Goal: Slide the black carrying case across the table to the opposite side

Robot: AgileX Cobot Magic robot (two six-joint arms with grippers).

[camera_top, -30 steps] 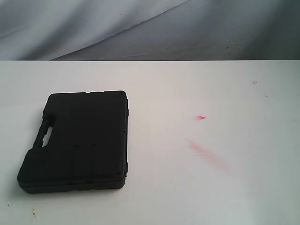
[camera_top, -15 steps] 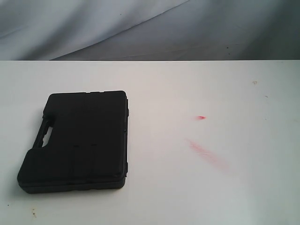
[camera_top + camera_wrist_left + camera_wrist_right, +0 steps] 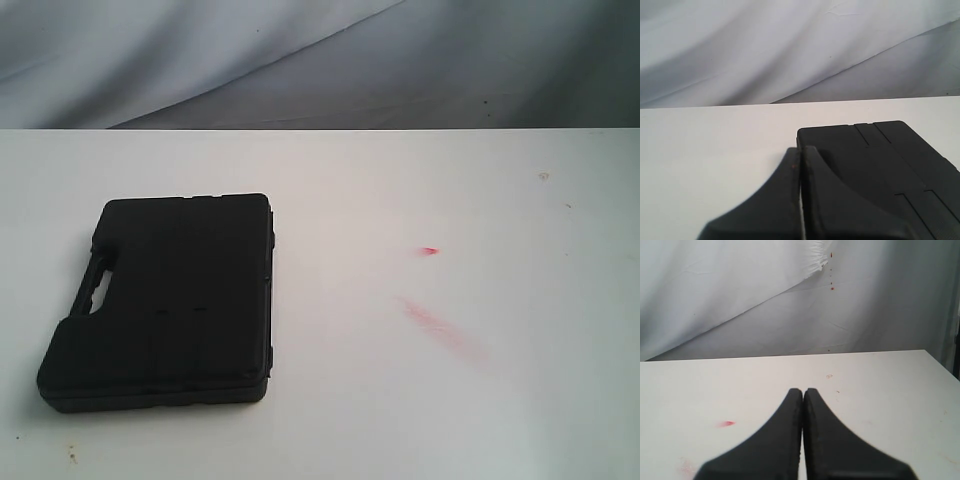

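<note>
Black case (image 3: 165, 300) lies flat at nine o'clock on the table (image 3: 450, 400) (handle cut-out outermost); left gripper (image 3: 801, 151) and right gripper (image 3: 803, 391) both pressed together.

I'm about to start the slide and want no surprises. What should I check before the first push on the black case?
1. The case lies flat on the table: ok.
2. The left claw is shut for pushing: ok.
3. The left claw touches the case: not yet; its tips are well above the case, and only overlap its corner in the wrist view.
4. The right claw is shut, with no case before it: ok.
5. The path across holds only a red spot and a red smear: ok.
6. Latches closed: cannot tell.
</note>
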